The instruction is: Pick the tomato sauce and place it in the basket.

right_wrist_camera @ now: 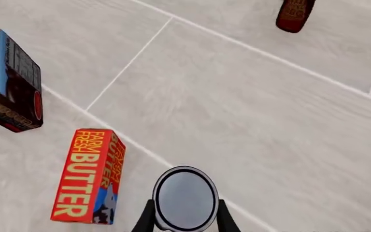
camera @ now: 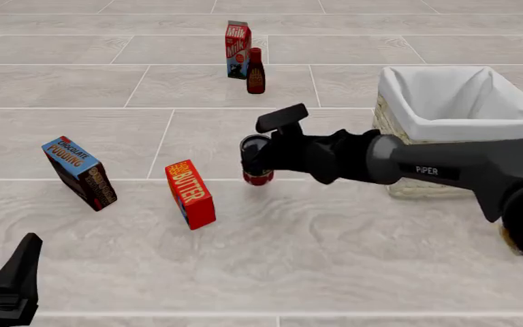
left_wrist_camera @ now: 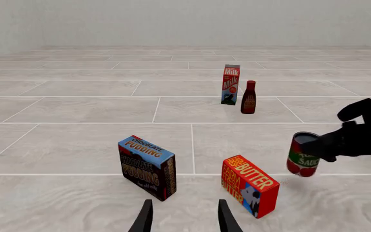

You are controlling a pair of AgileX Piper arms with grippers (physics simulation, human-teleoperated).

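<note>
The tomato sauce (camera: 259, 177) is a small red can with a green band and a dark metal top. It is left of the basket (camera: 430, 126), a big wicker basket with white lining. My right gripper (camera: 254, 161) is shut on the can, one finger on each side of its upper part; this shows in the right wrist view (right_wrist_camera: 185, 218) around the can's top (right_wrist_camera: 185, 197). In the left wrist view the can (left_wrist_camera: 301, 162) leans a little in the black right gripper (left_wrist_camera: 320, 145). My left gripper (left_wrist_camera: 184, 220) is open and empty, low at the near left (camera: 11, 286).
A red butter box (camera: 191, 193) stands just left of the can. A chocolate pudding box (camera: 80, 172) stands farther left. A milk carton (camera: 237, 39) and a dark bottle with a red cap (camera: 255, 71) stand at the back. The floor is grey tile.
</note>
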